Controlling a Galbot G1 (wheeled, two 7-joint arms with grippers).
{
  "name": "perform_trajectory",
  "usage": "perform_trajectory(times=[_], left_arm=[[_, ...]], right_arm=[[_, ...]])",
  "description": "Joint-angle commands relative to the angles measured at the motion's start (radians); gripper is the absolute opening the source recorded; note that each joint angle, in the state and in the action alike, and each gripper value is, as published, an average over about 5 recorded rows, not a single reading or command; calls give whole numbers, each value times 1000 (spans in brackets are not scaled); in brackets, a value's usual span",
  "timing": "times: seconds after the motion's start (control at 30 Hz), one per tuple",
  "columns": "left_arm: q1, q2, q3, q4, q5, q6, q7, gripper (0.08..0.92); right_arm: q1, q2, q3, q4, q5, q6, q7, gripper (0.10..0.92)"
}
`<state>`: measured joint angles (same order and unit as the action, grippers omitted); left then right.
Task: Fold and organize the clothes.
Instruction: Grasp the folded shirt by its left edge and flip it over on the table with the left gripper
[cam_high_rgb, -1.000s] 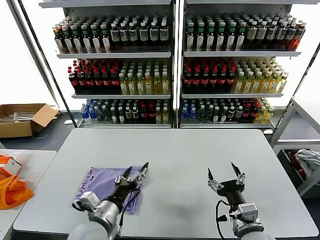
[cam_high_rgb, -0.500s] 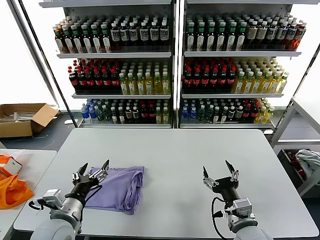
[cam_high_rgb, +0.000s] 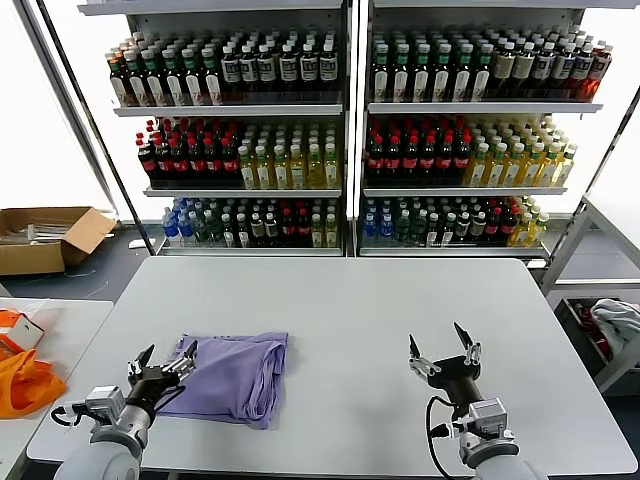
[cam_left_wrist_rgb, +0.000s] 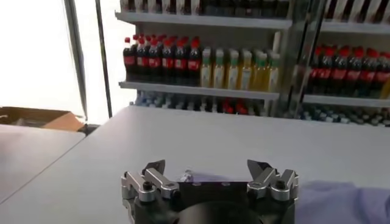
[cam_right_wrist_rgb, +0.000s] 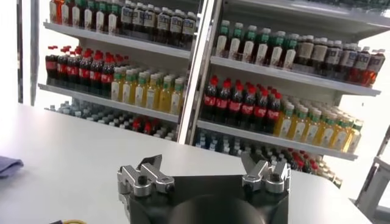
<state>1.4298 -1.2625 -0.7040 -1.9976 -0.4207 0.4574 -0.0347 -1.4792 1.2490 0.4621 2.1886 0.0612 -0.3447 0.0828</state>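
Shelves of bottled drinks (cam_high_rgb: 345, 140) fill the back wall, and in front of them stands a wide grey tabletop (cam_high_rgb: 380, 300). On its left part, toward the near edge, lies the lavender T-shirt (cam_high_rgb: 232, 376), already doubled over into a rough flat rectangle with loose folds along its right side; no printed graphic shows, so that side is probably tucked inside or turned down. Off the left edge an orange bag (cam_high_rgb: 22, 382) rests on a neighbouring table. The left hand (cam_high_rgb: 160, 366) hovers just beside the shirt's left edge, fingers spread wide and gripping nothing, likely placed there to take that edge for another fold. The right hand (cam_high_rgb: 440, 353) hangs well apart from the shirt over bare tabletop, equally wide open and empty, apparently waiting.
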Motion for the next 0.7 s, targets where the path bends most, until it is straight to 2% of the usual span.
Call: perform_trajectory(times=[0.03, 0.7], left_arm=[[-7, 12, -19, 100, 3, -6, 25, 823], [-22, 19, -15, 165, -29, -19, 53, 821]], right_arm=[[-5, 0, 3, 6, 0, -2, 0, 823], [-18, 9, 4, 1, -13, 2, -1, 823]])
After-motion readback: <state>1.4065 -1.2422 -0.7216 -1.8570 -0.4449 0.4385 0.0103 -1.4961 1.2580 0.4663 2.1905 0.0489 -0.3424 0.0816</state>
